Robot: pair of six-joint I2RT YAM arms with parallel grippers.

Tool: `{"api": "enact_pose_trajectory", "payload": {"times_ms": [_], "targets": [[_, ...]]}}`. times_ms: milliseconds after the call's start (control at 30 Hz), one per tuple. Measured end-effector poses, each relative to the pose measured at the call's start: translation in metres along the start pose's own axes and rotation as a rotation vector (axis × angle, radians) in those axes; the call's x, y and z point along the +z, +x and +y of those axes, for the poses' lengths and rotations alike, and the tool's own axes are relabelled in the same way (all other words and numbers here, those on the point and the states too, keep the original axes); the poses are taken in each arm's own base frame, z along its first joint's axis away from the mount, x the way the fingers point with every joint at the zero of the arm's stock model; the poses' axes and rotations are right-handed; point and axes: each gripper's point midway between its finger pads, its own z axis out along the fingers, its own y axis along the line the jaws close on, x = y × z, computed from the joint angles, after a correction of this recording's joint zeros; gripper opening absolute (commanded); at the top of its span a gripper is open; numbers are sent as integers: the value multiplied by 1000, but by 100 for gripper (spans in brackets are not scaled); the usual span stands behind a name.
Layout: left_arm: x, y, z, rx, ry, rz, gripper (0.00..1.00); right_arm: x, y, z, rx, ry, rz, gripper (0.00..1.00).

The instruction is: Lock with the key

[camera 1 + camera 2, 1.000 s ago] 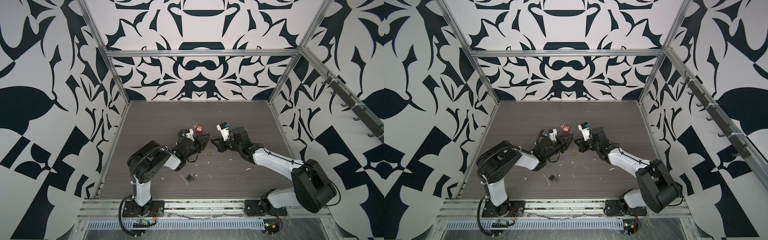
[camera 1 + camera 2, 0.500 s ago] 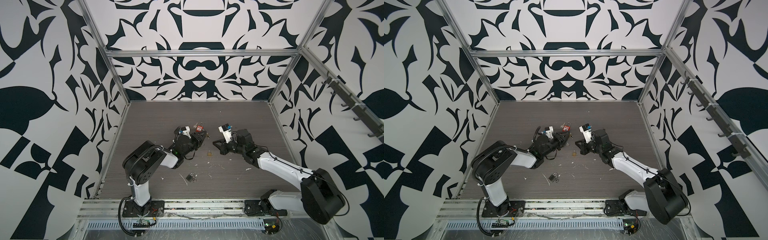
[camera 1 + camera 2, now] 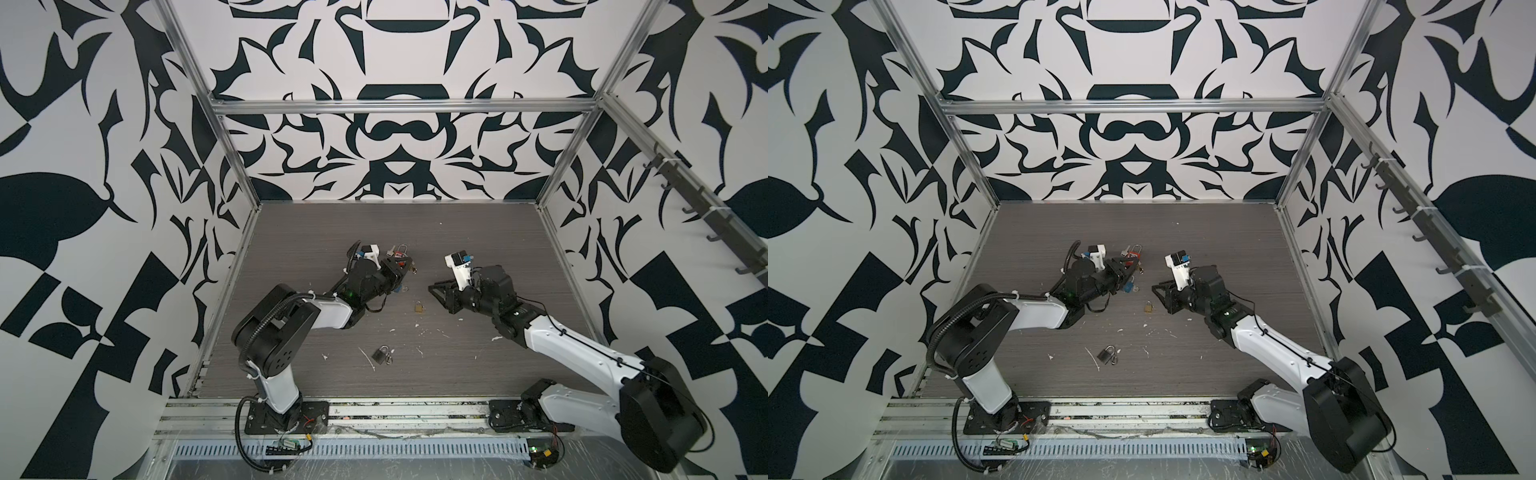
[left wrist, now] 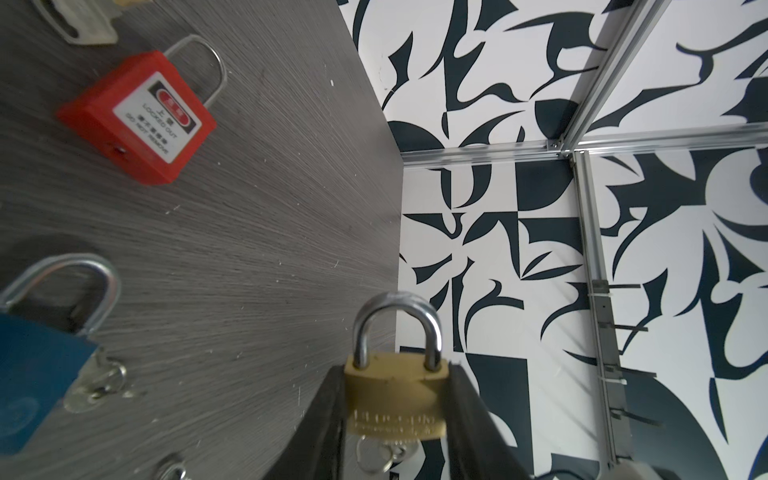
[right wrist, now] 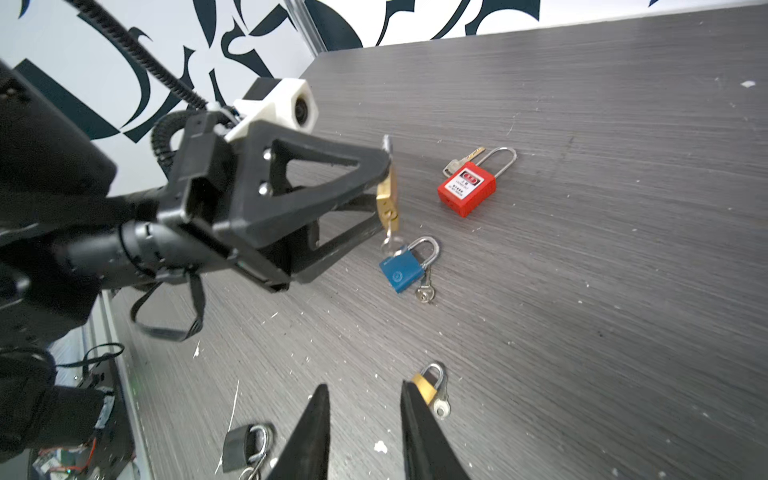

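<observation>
In the left wrist view, the left gripper (image 4: 395,374) is clamping the brass padlock (image 4: 395,401) by the sides of its body. Both shackle legs are sitting in the body. The key (image 4: 380,453) is hanging from the padlock's underside. A red padlock (image 4: 137,120) and a blue padlock (image 4: 37,374) are lying on the grey tabletop (image 4: 257,208).

In the right wrist view, the right gripper (image 5: 363,395) is standing partly open and gripping nothing. A second brass padlock (image 5: 426,384) is lying just beside one of its fingers. The left gripper is holding its padlock in the air above the blue one. A dark padlock (image 5: 239,449) is lying apart from the rest.

In both top views, the two grippers are facing each other near the table's middle, without touching. The second brass padlock is lying between them, slightly toward the arm bases.
</observation>
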Motion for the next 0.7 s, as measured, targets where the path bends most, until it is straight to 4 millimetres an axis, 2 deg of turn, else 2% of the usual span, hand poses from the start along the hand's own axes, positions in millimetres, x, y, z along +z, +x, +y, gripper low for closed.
{"api": "enact_pose_trajectory", "payload": {"times_ms": [133, 400, 700], "targets": [[-2, 4, -2, 18, -11, 18, 0, 18, -13, 0, 18, -21, -1, 35], [-2, 9, 5, 13, -43, 52, 0, 32, -8, 1, 46, -58, 18, 35], [-1, 11, 6, 10, -54, 61, 0, 43, -5, -3, 54, -66, 39, 25]]}}
